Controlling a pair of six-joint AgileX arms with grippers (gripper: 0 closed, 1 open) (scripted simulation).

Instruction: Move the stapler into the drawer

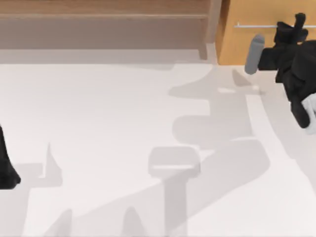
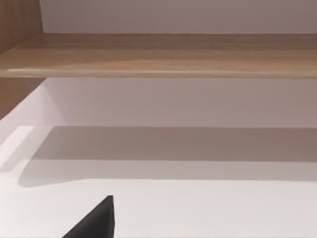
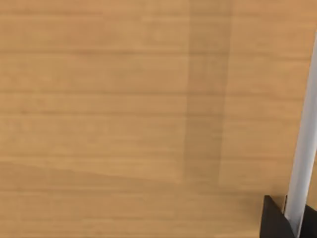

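The drawer (image 1: 236, 44) stands at the table's back right, and its orange-tan front looks closed. A thin silver handle (image 1: 256, 25) runs across that front. My right gripper (image 1: 298, 22) is at the handle's right part. In the right wrist view the drawer's wood front (image 3: 124, 109) is very close, and black fingertips (image 3: 272, 220) sit tight on both sides of the silver handle (image 3: 304, 148), so the right gripper (image 3: 296, 220) is shut on it. The stapler is out of view. My left arm (image 1: 6, 168) is parked at the table's left edge.
A long brown wooden shelf (image 1: 103, 24) spans the back left, and it also appears as a wooden shelf (image 2: 163, 54) in the left wrist view, where a black fingertip (image 2: 94, 220) hangs over the white table (image 2: 223, 208). A grey rounded part (image 1: 254, 53) juts from the right arm's wrist.
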